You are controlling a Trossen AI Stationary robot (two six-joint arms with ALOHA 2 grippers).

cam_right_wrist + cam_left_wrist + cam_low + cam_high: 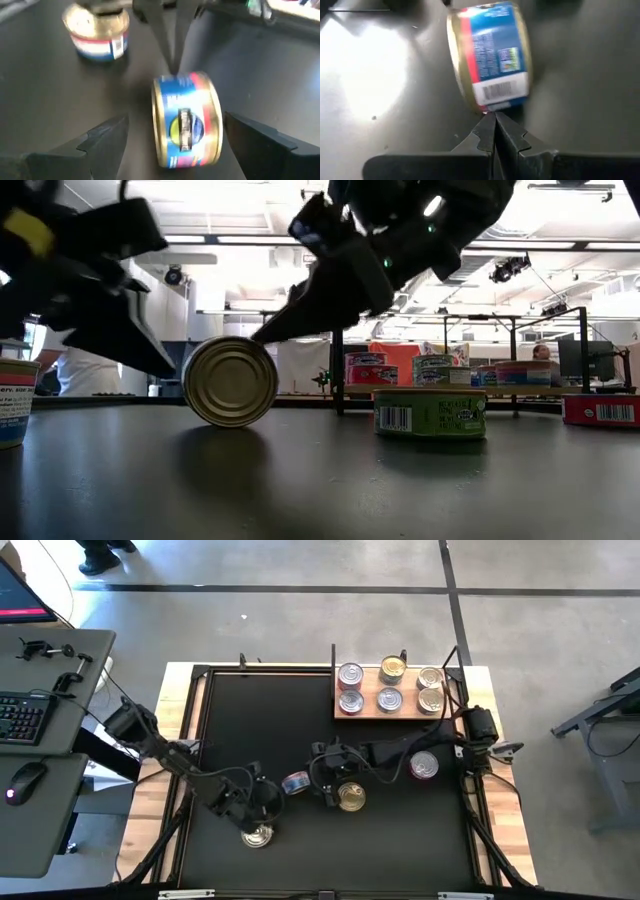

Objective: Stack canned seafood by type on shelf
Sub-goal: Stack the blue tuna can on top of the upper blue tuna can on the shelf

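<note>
Blue-and-red tin stands on its edge on the black mat, well short of the shelf and toward the mat's middle. Gold lid faces sideways; it could roll.

Right hand is at the tin, fingers spread wide, one either side of it, neither touching as far as I can see. Left hand is on the tin's far side from the shelf, fingers pressed together, tips right at the tin's rim. Looks like it serves as a stop or prop.

Shelf carries six tins in two rows. Three more tins sit on the mat: a gold-topped one just beside the right hand, a red-sided one nearer the shelf, one by the left arm, farthest from the shelf.

Step in hand, my judgement: right hand grips the on-edge tin.

How to do it well:
- Keep the left tips steady against the rim until the grip is firm.
- Centre the tin between the fingers before closing, so one finger does not shove it first.
- Close on the flat faces, not the curved wall, if the approach allows.
- Lift straight, then turn it flat before it goes on the matching shelf pile.
</note>
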